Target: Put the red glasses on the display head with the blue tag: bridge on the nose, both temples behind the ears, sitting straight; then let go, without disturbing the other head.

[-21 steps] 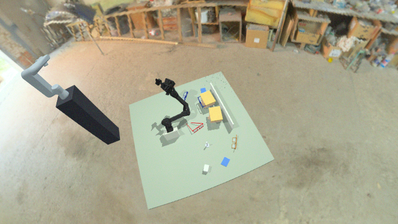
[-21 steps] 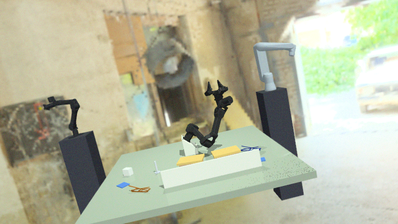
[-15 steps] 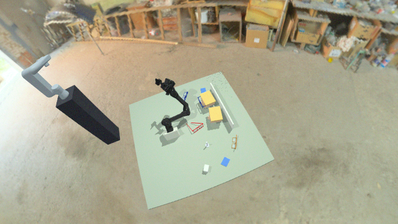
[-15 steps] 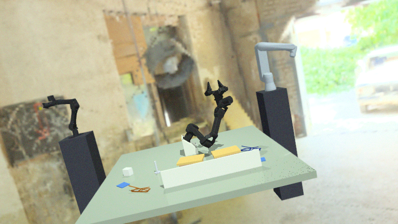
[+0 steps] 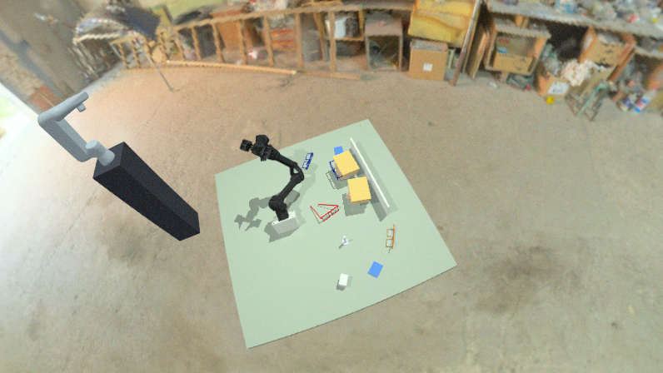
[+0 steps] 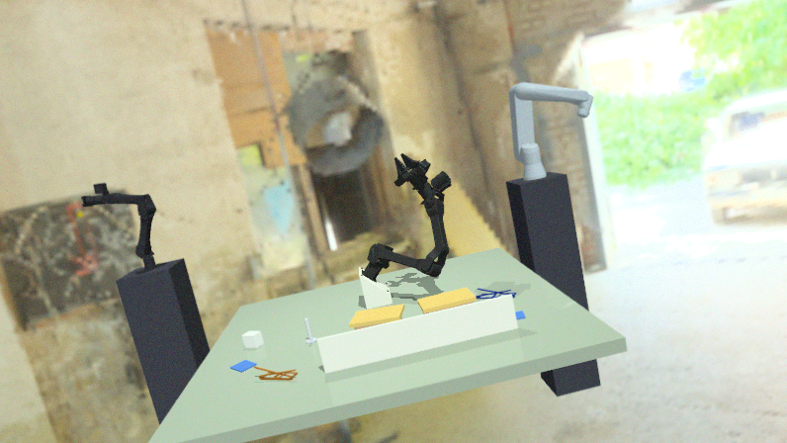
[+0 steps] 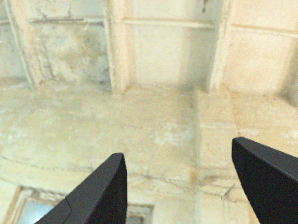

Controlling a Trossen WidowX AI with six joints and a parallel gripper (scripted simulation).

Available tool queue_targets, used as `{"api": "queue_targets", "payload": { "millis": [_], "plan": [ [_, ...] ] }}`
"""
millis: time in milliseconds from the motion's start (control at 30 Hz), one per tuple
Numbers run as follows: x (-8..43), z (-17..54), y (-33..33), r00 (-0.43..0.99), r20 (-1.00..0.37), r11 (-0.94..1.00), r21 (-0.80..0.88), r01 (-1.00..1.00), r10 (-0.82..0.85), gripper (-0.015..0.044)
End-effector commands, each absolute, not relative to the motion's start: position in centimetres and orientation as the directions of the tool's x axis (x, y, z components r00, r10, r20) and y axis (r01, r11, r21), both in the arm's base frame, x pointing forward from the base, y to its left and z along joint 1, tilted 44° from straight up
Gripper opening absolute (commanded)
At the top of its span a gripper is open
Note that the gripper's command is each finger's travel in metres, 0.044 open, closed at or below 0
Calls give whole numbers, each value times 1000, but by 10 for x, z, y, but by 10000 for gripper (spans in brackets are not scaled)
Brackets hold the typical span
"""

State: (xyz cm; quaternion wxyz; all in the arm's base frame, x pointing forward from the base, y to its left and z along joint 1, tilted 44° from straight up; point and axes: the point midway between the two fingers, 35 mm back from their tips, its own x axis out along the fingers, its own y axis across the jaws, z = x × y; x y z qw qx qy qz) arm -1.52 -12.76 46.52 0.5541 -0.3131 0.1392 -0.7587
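The red glasses [image 5: 321, 218] lie on the green table with temples spread, beside the arm's base; they do not show in the exterior view. Two display heads stand before a white wall, seen mostly as yellow tops: the far head [image 5: 346, 165] [image 6: 446, 300] has dark blue glasses [image 5: 331, 166] at its front, and the near head [image 5: 359, 190] [image 6: 377, 316] shows no glasses. A blue square [image 5: 338, 150] [image 6: 520, 314] lies beside the far head. Which head bears the tag, I cannot tell. My gripper [image 6: 400, 158] [image 7: 178, 155] is raised high, pointing upward, open and empty.
A white wall [image 5: 371, 178] [image 6: 418, 336] stands behind the heads. Blue glasses [image 5: 307, 161] and orange glasses [image 5: 393, 231] lie on the table [image 5: 296, 291]. A white stand [image 5: 344, 241], a white cube [image 5: 342, 280] and another blue square [image 5: 375, 269] are there too.
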Motion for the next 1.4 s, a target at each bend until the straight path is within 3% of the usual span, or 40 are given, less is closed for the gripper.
{"api": "queue_targets", "payload": {
  "millis": [0, 200, 433, 800, 1067, 1367],
  "plan": [
    [-28, 436, -172, -65, 158, -140, -525, 839, -985, 200],
    [-13, 380, -237, 180, -95, 203, -439, 875, -979, 200],
    [36, 312, -274, 410, -330, 514, -350, 783, -850, 200],
    [157, 191, -271, 680, -643, 906, -55, 419, -353, 200],
    [230, 99, -205, 611, -783, 983, 177, 43, 114, 200],
    [249, 7, -87, 240, -787, 820, 514, -254, 568, 200]
  ]
}}
